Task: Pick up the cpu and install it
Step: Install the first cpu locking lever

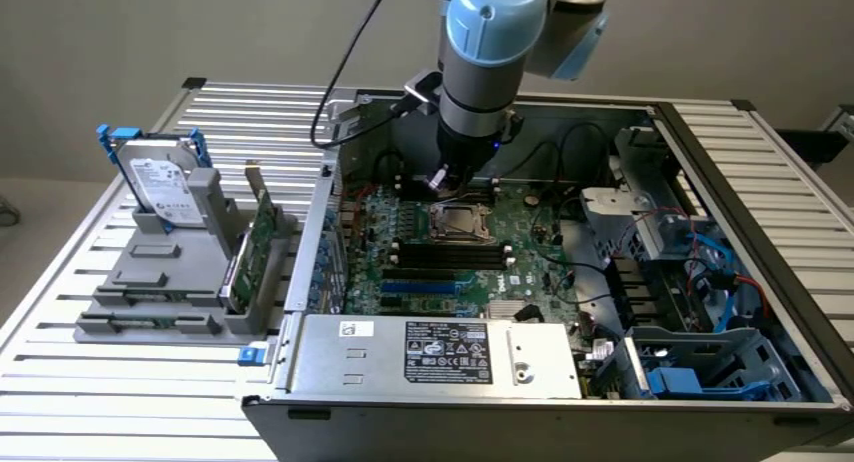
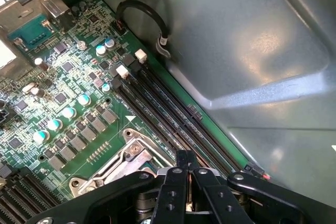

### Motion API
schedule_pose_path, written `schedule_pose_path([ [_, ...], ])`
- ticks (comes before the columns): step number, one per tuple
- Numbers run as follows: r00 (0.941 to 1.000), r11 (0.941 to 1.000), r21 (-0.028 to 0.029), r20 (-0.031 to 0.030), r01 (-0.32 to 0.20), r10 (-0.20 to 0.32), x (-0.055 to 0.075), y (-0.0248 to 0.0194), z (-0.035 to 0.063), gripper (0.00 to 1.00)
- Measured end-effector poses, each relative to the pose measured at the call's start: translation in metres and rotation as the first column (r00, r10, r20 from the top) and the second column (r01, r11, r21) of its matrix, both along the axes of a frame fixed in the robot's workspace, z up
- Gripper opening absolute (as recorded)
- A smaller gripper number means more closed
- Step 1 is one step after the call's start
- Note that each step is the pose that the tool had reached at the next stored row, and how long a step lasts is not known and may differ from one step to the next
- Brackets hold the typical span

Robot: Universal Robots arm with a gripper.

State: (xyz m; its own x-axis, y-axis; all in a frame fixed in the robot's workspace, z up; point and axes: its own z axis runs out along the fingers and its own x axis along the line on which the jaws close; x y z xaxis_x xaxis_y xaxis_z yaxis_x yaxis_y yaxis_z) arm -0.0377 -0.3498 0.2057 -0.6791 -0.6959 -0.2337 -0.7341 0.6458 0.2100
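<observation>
Our gripper (image 2: 187,157) hangs clenched over the socket (image 2: 116,165); we judge the cpu light, rigid, fragile, so hold its edges.

Part of the socket (image 2: 126,157) hidden behind the gripper (image 2: 187,162)

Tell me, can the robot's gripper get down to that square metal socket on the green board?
Probably yes. The gripper hangs just above the socket, the case is open on top, and nothing stands between them.

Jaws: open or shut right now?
Shut: in the wrist view the fingers meet above the CPU socket. Anything held: no.
</observation>
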Motion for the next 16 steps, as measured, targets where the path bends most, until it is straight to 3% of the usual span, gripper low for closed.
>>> schedule_pose_path([
  [16, 0.9999, 0.9999, -0.0008, 0.0001, 0.010, -0.010, 0.0005, 0.0005, -0.0019, 0.11],
])
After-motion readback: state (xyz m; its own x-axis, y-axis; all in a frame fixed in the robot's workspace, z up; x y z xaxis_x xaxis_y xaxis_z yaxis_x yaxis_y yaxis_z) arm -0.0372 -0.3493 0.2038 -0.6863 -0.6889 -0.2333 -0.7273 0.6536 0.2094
